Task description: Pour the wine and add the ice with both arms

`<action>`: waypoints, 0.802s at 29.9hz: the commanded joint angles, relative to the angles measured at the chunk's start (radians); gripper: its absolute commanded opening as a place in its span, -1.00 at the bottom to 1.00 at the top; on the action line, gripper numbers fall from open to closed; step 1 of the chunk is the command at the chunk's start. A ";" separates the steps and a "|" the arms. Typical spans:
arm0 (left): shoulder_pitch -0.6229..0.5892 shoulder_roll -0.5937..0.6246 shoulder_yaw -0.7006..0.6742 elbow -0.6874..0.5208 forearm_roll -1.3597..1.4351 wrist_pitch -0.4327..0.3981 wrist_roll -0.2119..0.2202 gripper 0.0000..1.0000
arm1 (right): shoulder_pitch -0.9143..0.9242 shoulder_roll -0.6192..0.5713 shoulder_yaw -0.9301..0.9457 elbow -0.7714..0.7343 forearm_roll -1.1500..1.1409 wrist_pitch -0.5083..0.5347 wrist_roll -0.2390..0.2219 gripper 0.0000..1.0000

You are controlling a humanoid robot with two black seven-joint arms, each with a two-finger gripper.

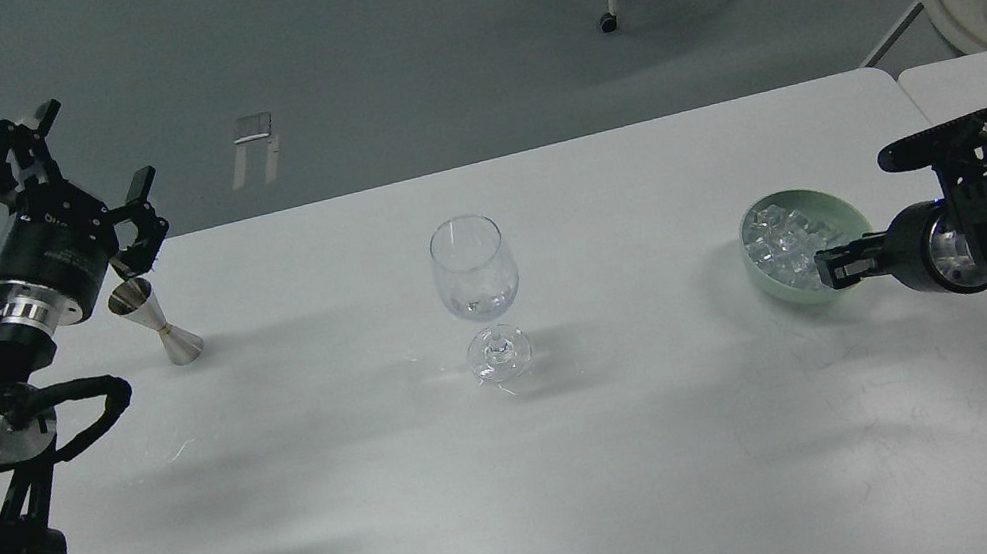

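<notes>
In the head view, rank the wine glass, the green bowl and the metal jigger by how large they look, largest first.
1. Wine glass: tallest.
2. Green bowl: wide but low, partly hidden by the right gripper.
3. Metal jigger: clearly smallest.
All three stand at a similar depth, so the order is fairly safe.
</notes>
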 commanded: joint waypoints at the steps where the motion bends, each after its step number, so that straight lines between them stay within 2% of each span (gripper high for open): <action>1: 0.002 0.001 -0.002 0.001 0.000 0.000 0.000 0.98 | 0.009 0.013 0.001 -0.008 0.000 0.000 -0.007 0.05; 20: 0.002 0.004 -0.002 0.000 0.000 0.000 0.000 0.98 | 0.065 0.039 0.003 -0.042 -0.001 0.000 -0.012 0.05; 24: 0.002 0.004 -0.002 0.001 0.000 0.000 0.000 0.98 | 0.059 0.061 -0.003 -0.054 -0.064 0.000 -0.012 0.04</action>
